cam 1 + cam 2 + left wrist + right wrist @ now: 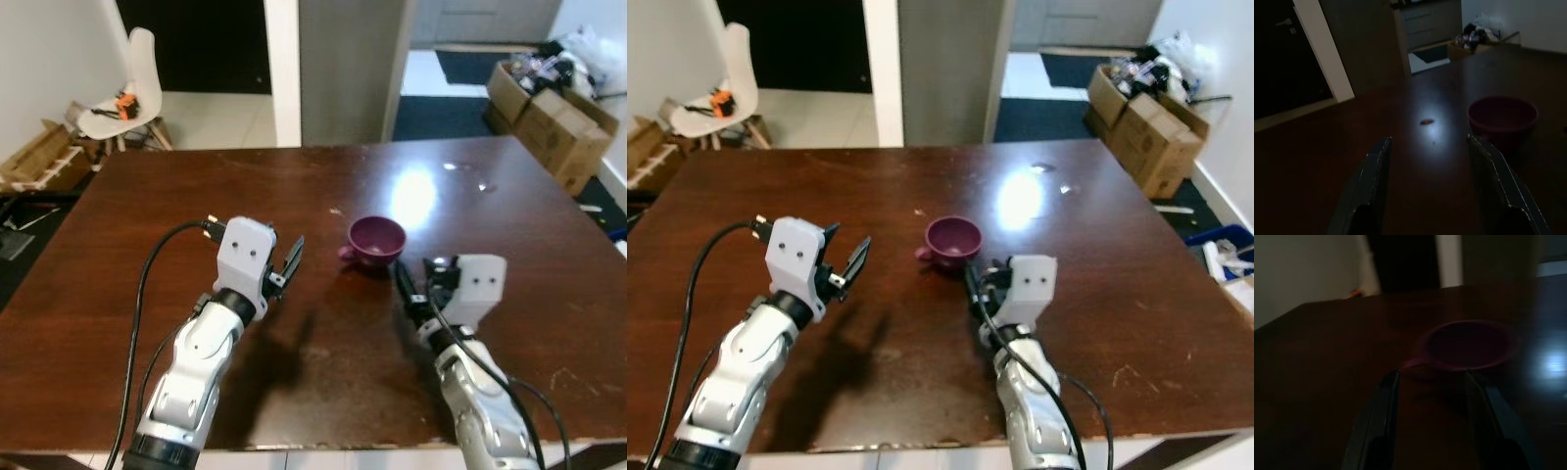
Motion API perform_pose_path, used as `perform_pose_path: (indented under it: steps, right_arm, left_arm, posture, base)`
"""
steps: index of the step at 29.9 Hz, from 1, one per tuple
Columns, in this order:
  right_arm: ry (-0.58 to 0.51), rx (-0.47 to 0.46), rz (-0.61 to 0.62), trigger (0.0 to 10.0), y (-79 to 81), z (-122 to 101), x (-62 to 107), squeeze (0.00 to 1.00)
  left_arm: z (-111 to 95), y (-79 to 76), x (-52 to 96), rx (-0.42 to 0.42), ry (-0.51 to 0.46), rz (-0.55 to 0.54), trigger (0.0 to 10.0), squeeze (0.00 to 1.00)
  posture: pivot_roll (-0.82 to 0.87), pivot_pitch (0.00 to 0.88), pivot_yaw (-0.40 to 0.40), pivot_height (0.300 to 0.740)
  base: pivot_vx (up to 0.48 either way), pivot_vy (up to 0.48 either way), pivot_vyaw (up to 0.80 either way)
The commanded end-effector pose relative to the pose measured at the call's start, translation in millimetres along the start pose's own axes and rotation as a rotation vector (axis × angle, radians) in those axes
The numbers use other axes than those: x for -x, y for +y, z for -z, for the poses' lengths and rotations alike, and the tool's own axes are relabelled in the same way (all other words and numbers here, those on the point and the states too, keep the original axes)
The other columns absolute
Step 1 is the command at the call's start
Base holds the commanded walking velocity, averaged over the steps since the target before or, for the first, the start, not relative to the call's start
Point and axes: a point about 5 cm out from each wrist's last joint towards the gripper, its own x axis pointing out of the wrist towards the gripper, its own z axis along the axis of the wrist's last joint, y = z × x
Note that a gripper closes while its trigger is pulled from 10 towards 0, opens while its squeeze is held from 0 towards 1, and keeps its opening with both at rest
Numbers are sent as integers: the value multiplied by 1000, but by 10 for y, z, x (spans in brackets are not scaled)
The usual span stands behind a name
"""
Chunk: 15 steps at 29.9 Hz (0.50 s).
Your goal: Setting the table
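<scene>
Head views: purple cup (376, 241) upright mid-table (147, 225), alone; setting barely begun. Left gripper (287, 266) spread, empty, left of cup. Right gripper (972, 284) low, just short of cup.
Left wrist: fingers (1371, 186) apart.
Right wrist: fingers (1380, 418) spread, unclosed, handle ahead of tips.

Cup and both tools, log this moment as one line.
cup: upright on table, free | right tool: open, just short of cup | left tool: open, off to cup's left

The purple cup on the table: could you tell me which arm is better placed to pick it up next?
Probably the right. The right gripper is open just short of the purple cup, aimed at it; the left gripper, also open, sits farther off to the side.
</scene>
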Motion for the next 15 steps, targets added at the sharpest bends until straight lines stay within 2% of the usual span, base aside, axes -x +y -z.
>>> perform_pose_path:
  steps: [1,8,10,11,15]
  right_arm:
    - [47,-13,-38,10000,70,76,15,0]
    - [86,-67,-85,10000,250,155,-73,0]
    - [98,-100,-92,10000,306,176,-148,0]
    - [124,-111,-79,10000,348,199,-256,0]
    - [129,-80,-23,10000,323,183,-385,0]
  left_arm:
    - [90,-12,34,7,46,12,10000,0]
    - [94,30,24,-16,59,-8,10000,0]
    - [71,52,-18,-36,59,-25,10000,0]
    - [33,72,-63,-50,53,-29,10000,0]
    - [1,38,-116,-70,54,56,10000,0]
  posture:
    - [-70,0,109,740]
    - [-58,0,110,740]
    - [-53,0,113,740]
    - [-44,0,116,740]
    - [-26,0,116,740]
  base:
    - [0,0,0]
    - [0,0,0]
    - [0,0,0]
    - [0,0,0]
    - [0,0,0]
